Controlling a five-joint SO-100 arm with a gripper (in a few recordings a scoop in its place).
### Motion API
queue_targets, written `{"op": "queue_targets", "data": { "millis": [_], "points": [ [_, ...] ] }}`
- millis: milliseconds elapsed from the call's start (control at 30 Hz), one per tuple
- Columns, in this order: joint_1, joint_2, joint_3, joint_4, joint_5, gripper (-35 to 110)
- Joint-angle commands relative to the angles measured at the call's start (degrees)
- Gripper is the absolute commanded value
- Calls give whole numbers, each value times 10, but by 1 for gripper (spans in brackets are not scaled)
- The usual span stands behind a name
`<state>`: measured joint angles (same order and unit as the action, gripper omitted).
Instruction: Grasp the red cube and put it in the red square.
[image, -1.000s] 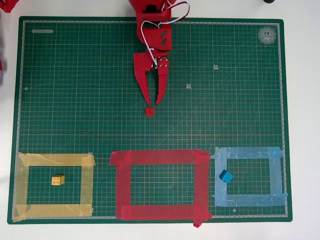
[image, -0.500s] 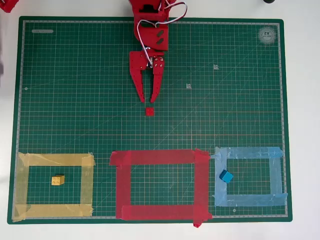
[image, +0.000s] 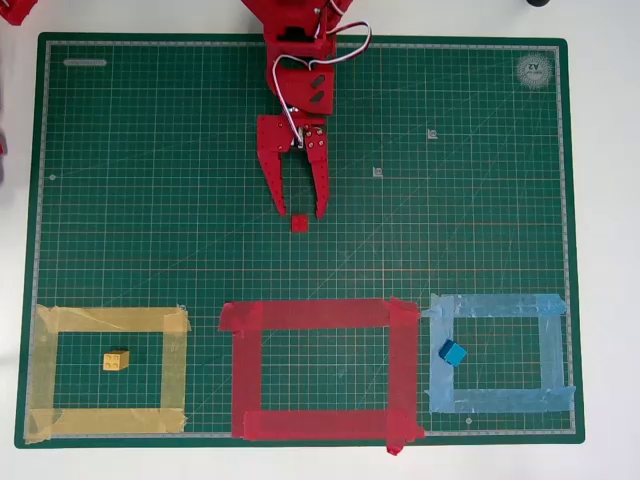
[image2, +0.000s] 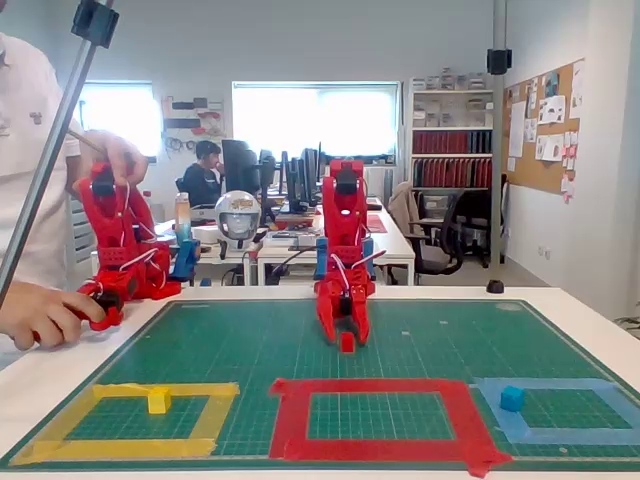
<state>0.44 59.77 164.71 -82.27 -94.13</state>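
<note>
The red cube lies on the green mat in the overhead view, well above the red square. My red gripper is open, its two fingertips just above the cube on either side, not closed on it. In the fixed view the red cube sits at the foot of the lowered gripper, behind the red square.
A yellow cube sits inside the yellow tape frame at lower left. A blue cube sits in the light-blue frame at lower right. The green mat ends in white table on all sides.
The gripper shifted slightly left, then opened wider and came down close around the top of the red cube. The cube has not moved.
</note>
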Motion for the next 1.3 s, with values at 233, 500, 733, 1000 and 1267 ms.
{"op": "queue_targets", "data": {
  "millis": [233, 500, 733, 1000, 1267],
  "points": [
    [8, -26, -71, -10, -21, 21],
    [5, -31, -76, -10, -23, 19],
    [2, -32, -76, -10, -25, -1],
    [-1, -30, -76, -6, -32, -1],
    [-19, 19, -108, 62, -26, -1]
  ]
}}
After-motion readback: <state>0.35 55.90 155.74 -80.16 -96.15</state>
